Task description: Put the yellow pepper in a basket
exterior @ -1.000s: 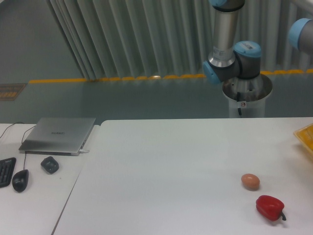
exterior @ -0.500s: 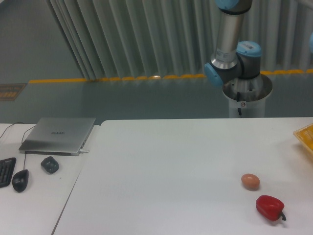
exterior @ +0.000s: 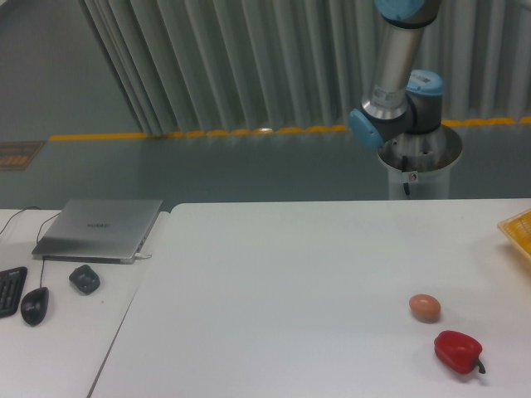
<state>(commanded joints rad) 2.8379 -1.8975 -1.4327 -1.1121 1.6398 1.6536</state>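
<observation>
The yellow pepper does not show in this view. The basket (exterior: 518,233) is a yellow-orange crate of which only a corner shows at the right edge of the white table (exterior: 290,274). Only the arm's base and lower joints (exterior: 398,108) show behind the table's far edge. The gripper is out of view, off the frame.
A brown egg (exterior: 425,307) and a red pepper (exterior: 458,351) lie at the front right of the table. On a second table at the left are a closed laptop (exterior: 99,228), a dark mouse (exterior: 34,305), a small dark object (exterior: 85,278) and a keyboard edge (exterior: 8,290).
The arm's upper link has swung to the right and the blue joint at the top right has left the frame. The objects on the table have not moved.
</observation>
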